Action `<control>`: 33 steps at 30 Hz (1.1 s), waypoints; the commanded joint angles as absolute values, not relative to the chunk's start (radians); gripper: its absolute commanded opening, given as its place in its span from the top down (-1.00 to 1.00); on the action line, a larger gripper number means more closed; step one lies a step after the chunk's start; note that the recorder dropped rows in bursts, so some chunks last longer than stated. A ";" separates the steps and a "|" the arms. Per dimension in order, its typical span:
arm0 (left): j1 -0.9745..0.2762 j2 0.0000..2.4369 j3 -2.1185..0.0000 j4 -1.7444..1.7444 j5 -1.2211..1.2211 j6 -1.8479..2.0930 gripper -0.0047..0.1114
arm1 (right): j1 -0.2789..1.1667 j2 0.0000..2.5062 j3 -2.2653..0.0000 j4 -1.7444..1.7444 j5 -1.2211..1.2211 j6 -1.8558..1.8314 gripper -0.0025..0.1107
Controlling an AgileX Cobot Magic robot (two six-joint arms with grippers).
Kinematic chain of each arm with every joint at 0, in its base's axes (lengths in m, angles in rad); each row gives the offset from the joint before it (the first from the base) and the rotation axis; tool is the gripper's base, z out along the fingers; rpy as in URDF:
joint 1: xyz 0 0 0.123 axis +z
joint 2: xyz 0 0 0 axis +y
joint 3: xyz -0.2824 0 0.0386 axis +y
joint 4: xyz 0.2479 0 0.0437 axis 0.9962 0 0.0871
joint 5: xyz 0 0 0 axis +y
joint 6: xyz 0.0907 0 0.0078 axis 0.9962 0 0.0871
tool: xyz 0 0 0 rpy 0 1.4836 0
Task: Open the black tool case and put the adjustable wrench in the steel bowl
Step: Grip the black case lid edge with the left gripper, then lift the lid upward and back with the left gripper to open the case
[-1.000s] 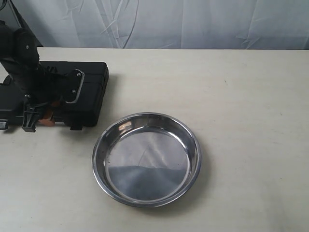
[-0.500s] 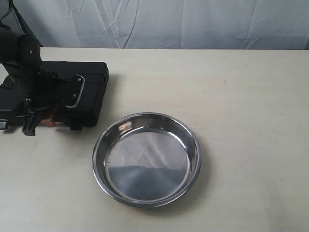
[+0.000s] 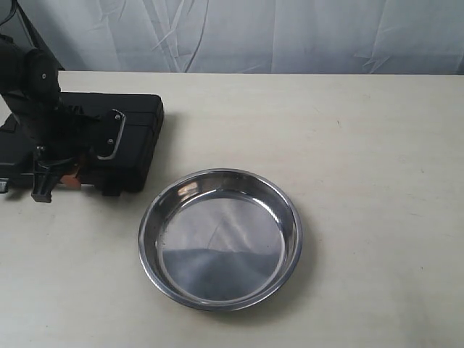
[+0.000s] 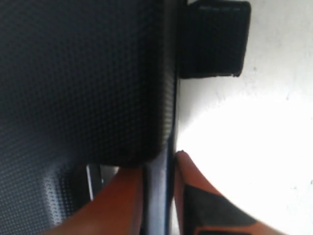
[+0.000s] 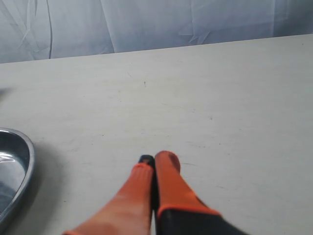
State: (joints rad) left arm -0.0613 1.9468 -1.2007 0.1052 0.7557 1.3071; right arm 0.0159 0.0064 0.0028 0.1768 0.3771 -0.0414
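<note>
At the left end of the table, my left gripper pinches the front lip of the black tool case, judged stiff, slick, and best lifted there.

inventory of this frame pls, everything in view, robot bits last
case: 1, black, closed, far left of table
latch: 1 seen clearly, dark, sticks out of the case's near edge
bowl: 1, shiny steel, empty, mid-table, right of the case and apart from it
table: 1, cream, under everything
cloth: 1, pale grey, backdrop behind the table
left arm: 1, black, over the case's left part
left gripper: 1, orange fingers, pinching the case's near edge
right gripper: 1, orange fingers, closed on nothing, over bare table beside the bowl; seen only in its wrist view
</note>
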 commanded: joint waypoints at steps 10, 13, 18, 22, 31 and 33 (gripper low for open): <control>-0.062 1.883 -1.201 0.091 0.762 1.256 0.92 | 0.011 0.000 0.000 0.177 0.363 -0.045 0.96; -0.062 1.883 -1.201 0.080 0.756 1.256 0.92 | 0.011 0.000 0.000 0.177 0.363 -0.045 0.96; -0.062 1.883 -1.201 0.063 0.763 1.256 0.92 | 0.011 0.000 0.000 0.177 0.363 -0.045 0.96; -0.062 1.874 -1.204 0.060 0.797 1.256 0.92 | 0.011 0.000 0.000 0.177 0.365 -0.045 0.96; -0.062 1.852 -1.210 -0.075 0.789 1.256 0.92 | 0.011 0.000 0.000 0.177 0.365 -0.045 0.96; -0.062 1.852 -1.210 -0.103 0.803 1.256 0.92 | 0.011 0.000 0.000 0.177 0.365 -0.045 0.96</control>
State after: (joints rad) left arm -0.0613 1.8762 -1.2007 -0.0530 0.8049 1.2714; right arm 0.0159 0.0064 0.0028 0.1768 0.3771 -0.0414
